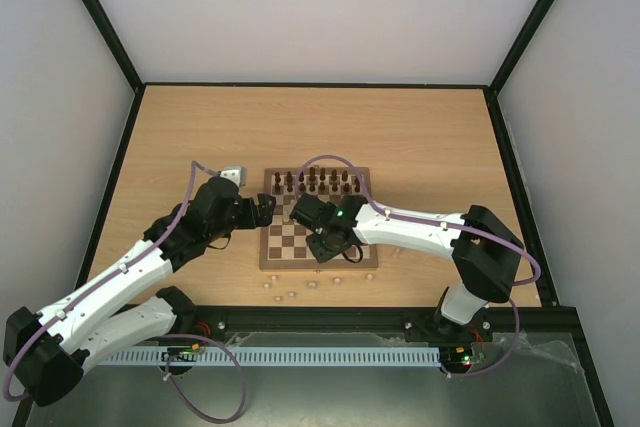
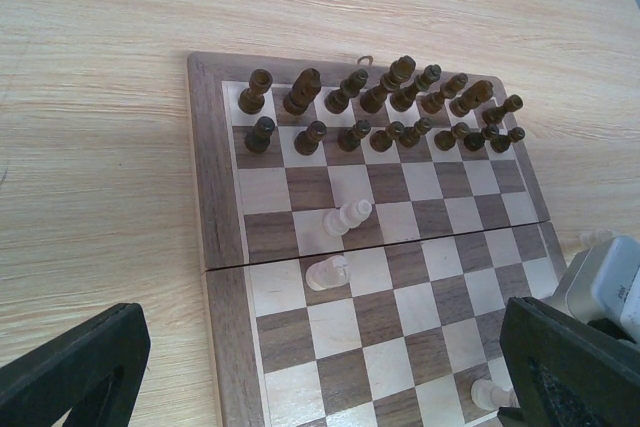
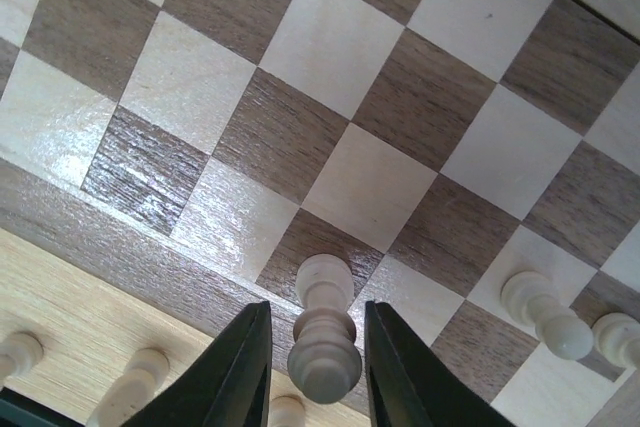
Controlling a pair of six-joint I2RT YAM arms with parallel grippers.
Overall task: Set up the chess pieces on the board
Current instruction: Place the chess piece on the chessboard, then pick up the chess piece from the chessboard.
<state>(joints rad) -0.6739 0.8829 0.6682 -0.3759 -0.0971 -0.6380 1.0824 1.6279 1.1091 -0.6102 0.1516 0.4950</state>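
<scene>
On wood-grain table (image 1: 420,137) | board (image 1: 283,247) near front edge | pale walls (image 1: 330,7) around

Wooden table (image 1: 420,137): board (image 1: 285,245), loose pale pieces (image 1: 290,295) beside near edge.

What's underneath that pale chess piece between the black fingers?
A dark edge-row square of the board lies under the pale piece; whether its base actually touches the wood is hidden.
</scene>
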